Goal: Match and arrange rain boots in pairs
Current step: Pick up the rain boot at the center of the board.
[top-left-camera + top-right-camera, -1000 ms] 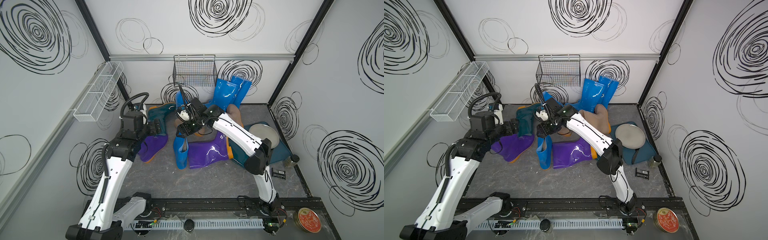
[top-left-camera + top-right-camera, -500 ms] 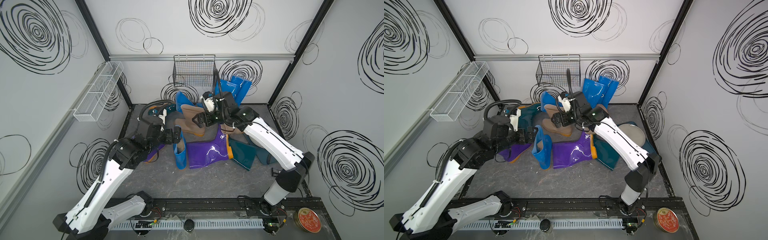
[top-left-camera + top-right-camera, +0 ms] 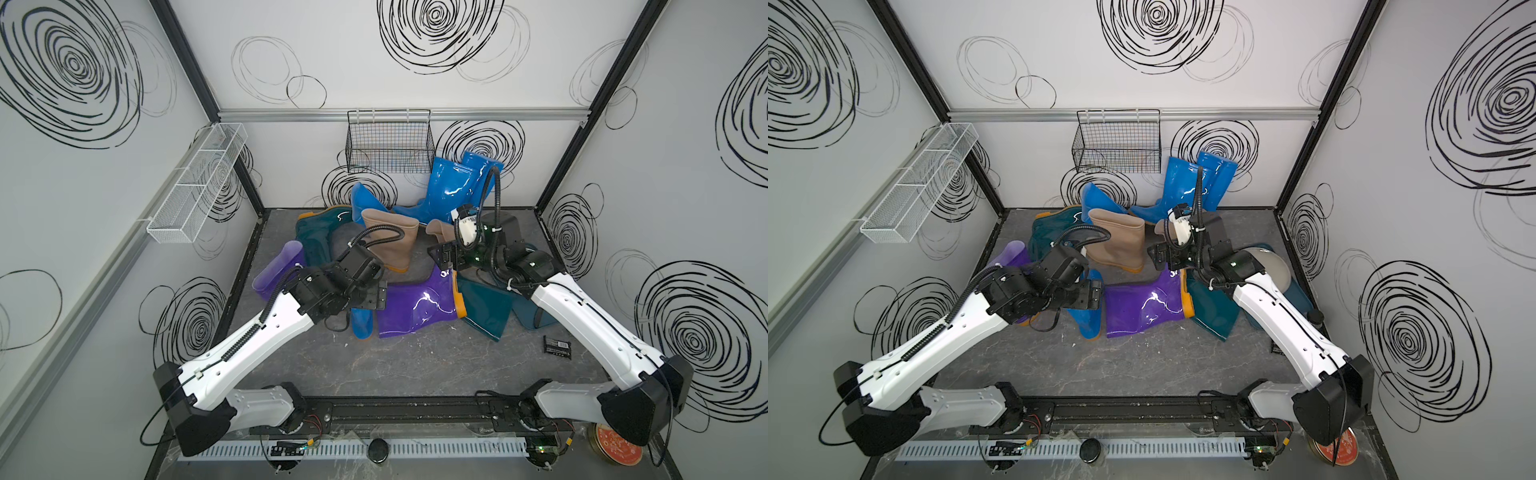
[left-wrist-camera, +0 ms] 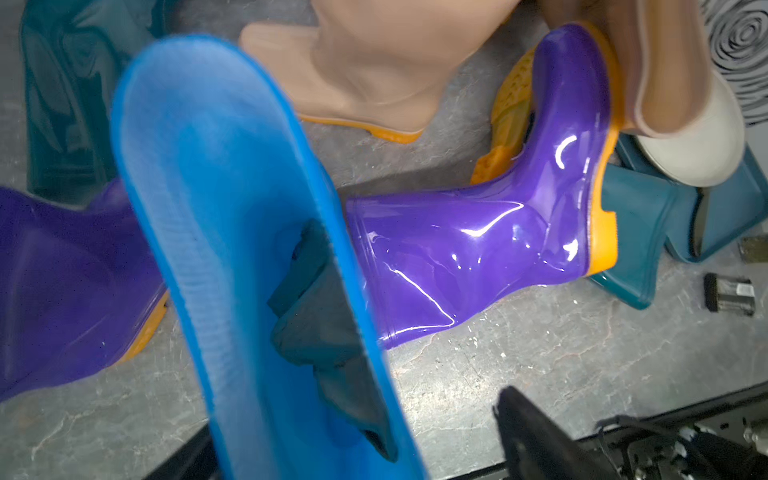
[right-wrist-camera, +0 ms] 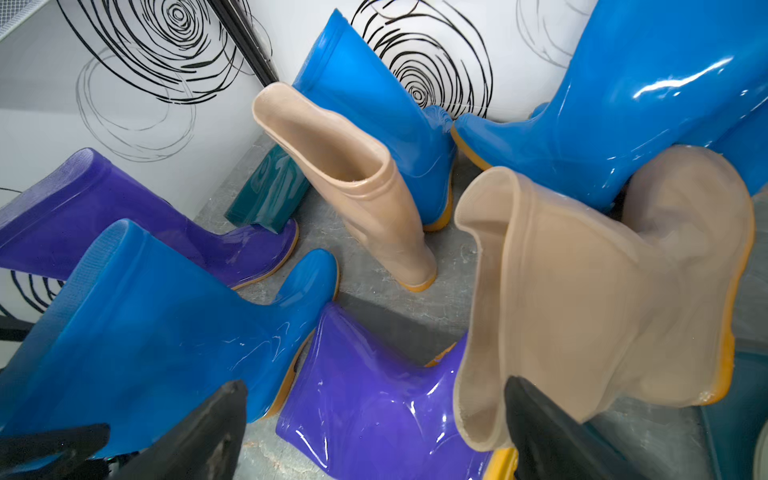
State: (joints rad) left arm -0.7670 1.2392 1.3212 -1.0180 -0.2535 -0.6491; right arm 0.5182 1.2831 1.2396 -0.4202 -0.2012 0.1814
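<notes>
Two blue boots (image 3: 455,187) stand paired at the back wall; the other eight sit jumbled mid-surface, unsorted. Left fingers (image 4: 536,432) are spread astride the cuff of a nearer blue boot (image 4: 216,208), unclamped; right fingers (image 5: 540,424) gape beside a tan boot (image 5: 582,291). Bare surface (image 3: 395,365) in front offers room; boots crowd the rest.

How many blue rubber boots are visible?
4 glossy blue rubber boots: two at the back wall, one behind the upright tan boot, one beside the lying purple boot.

A robotics lab test cell is indicated by swirl-printed white walls (image 3: 374,54), black frame posts (image 3: 598,95) and robot arms (image 3: 257,336) mounted on a base rail (image 3: 399,409).
</notes>
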